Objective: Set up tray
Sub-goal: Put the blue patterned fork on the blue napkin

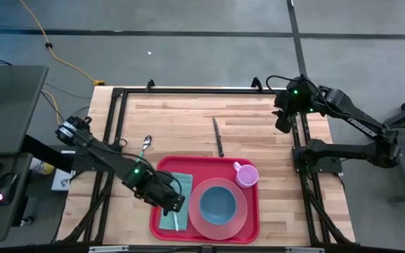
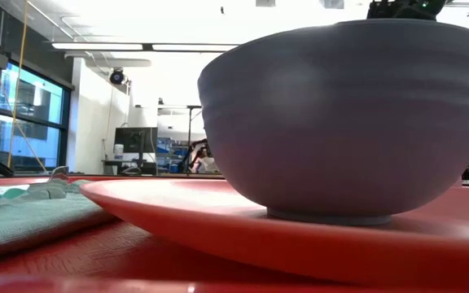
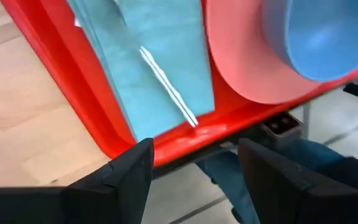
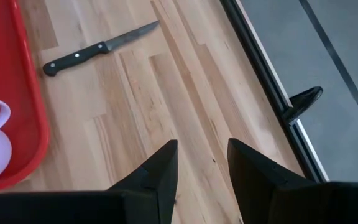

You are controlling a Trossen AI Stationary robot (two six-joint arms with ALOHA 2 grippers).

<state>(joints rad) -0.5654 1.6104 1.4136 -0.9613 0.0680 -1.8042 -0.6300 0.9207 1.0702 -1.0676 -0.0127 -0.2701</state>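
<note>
The red tray lies at the table's near middle. On it rest a teal napkin with a silver utensil lying along it, a round pink plate carrying a blue bowl, and a pink cup. My left gripper hangs open over the napkin near the tray's near left corner, and in its wrist view the fingers stand apart above the tray's near rim. My right gripper waits open above the table's far right, clear of everything.
A black-handled knife lies on the wood beyond the tray, also seen as the knife in the right wrist view. A spoon lies left of the tray's far corner. Black frame rails border the table. The bowl fills the low view.
</note>
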